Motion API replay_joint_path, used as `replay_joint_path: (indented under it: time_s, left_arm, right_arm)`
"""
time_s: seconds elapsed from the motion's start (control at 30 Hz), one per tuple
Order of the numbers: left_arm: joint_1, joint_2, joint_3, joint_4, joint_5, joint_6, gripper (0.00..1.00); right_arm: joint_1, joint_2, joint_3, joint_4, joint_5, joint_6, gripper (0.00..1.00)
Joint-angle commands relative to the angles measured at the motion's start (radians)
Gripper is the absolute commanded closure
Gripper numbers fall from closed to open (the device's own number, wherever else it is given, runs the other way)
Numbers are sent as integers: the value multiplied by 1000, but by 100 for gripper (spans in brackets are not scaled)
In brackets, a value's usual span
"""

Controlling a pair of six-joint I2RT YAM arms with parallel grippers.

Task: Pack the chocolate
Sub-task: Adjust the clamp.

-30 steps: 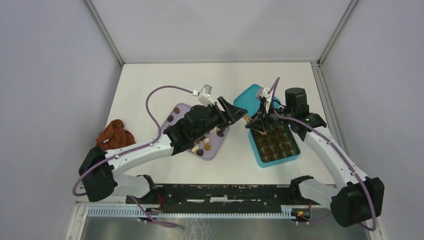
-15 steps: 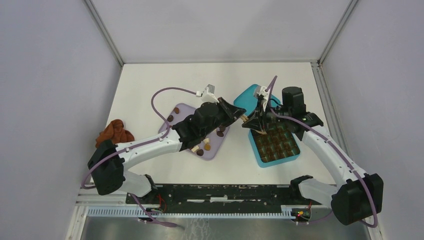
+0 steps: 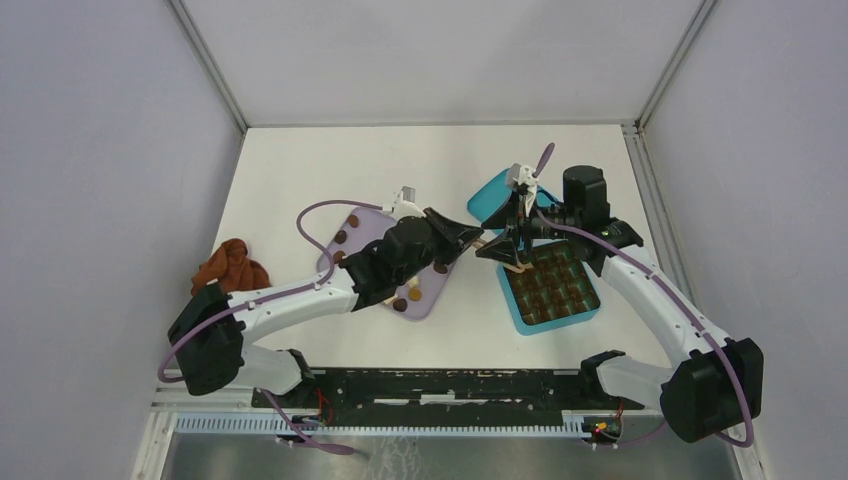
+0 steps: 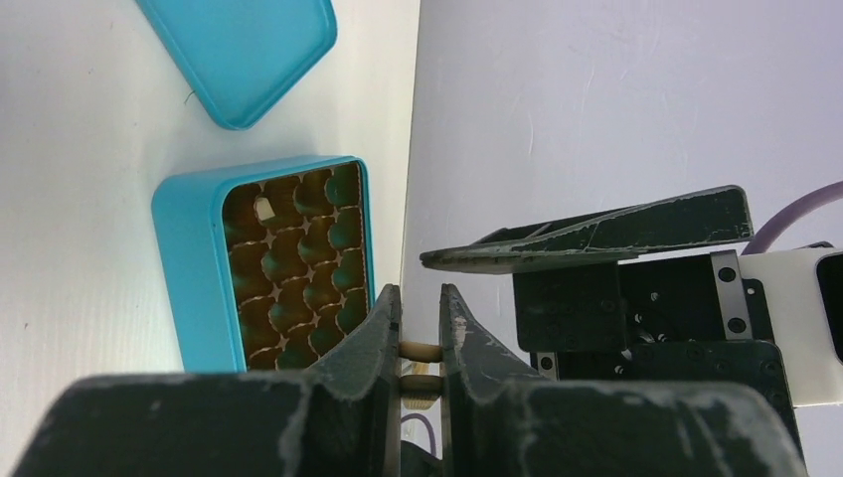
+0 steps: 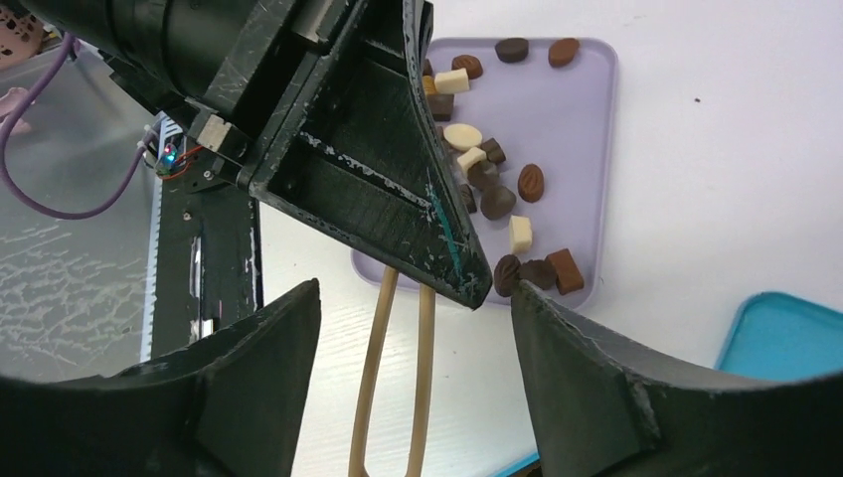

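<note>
Tongs (image 4: 421, 351) of pale wood are clamped in the closed left gripper (image 4: 420, 294) while the right gripper (image 5: 416, 288) is spread wide, gripping nothing, seemingly so that the chocolate (image 5: 497, 202), lying loose on the lilac tray (image 5: 587, 129), can be carried into the teal box (image 4: 189, 298).

Left jaws took tongs (image 4: 420, 350) (right jaws parted).

The chocolate (image 3: 400, 305) lies on the tray (image 3: 430, 303), left of the box (image 3: 560, 323) — lid (image 3: 490, 205) just behind the box. Cloth lump (image 3: 230, 268) far left on the table (image 3: 300, 170); tongs (image 5: 424, 378) between tray and box.
</note>
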Motion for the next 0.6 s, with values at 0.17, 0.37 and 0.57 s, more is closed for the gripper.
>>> replay_joint_path:
  time_s: [0.17,0.37,0.57]
  left_arm:
    - [9,-66,-29,66,-38,-107,98]
    - [16,-75,-43,80,-33,-121,98]
    - [16,-71,-45,100,-24,-137,98]
  right_arm:
    - [5,-12,10,1,-85,-153,17]
    - [4,-5,37,-135,-73,-308,18]
    - [22,-13,24,-38,-40,-215,27]
